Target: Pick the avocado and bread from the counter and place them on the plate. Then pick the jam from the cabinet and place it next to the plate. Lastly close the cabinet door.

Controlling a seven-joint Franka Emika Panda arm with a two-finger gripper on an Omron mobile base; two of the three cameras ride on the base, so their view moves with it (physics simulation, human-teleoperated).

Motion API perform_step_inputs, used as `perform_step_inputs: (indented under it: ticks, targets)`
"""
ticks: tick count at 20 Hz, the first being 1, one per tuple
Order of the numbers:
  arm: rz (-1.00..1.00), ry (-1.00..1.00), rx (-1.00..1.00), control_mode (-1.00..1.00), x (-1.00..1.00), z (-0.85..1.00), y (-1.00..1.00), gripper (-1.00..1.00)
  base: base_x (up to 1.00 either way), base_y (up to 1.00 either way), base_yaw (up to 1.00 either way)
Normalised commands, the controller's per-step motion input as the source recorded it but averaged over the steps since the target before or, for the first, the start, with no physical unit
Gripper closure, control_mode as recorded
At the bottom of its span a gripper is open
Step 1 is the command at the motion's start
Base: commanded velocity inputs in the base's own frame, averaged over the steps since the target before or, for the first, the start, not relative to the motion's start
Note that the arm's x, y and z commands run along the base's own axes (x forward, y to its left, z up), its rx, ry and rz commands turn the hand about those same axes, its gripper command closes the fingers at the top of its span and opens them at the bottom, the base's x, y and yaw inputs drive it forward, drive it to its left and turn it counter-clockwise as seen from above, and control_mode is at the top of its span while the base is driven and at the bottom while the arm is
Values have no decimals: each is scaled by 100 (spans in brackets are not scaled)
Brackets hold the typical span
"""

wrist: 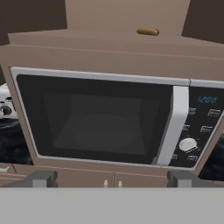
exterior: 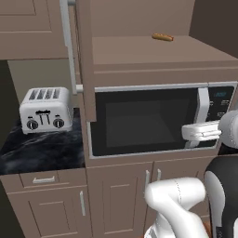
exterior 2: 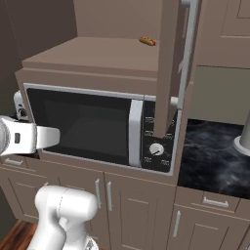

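The cabinet door [exterior: 85, 60] stands open edge-on above the black counter [exterior: 42, 148]; avocado, bread, plate and jam aren't visible. I judge this a microwave stage: the arm already faces it. The gripper [wrist: 112, 178] has wide, empty jaws. One microwave [wrist: 109, 118], one toaster [exterior: 45, 109].

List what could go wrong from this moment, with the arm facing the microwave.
1. The cabinet door stands open, edge-on beside the arm; a wide swing could hit it or its bar handle.
2. The open pincer faces the microwave, so reaching forward could bump the glass.
3. A small orange-brown item lies on the shelf above; a careless reach could knock it.
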Motion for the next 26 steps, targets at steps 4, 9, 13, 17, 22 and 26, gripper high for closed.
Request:
perform_step_inputs:
  ticks: [4,9,13,17,22,26]
  targets:
    - [0,0,0,-100,0,0,0,-100,0,-1,0]
    - [1,-20,0,-100,-33,3,-6,-100,0,0,0]
    - [3,-27,0,-100,-52,31,-4,-100,0,0,0]
    - [3,-15,0,-100,-47,38,-34,-100,0,0,0]
    - [1,-11,0,-100,-57,43,-33,-100,0,0,0]
    - [1,-11,0,-100,-48,49,-36,-100,0,0,0]
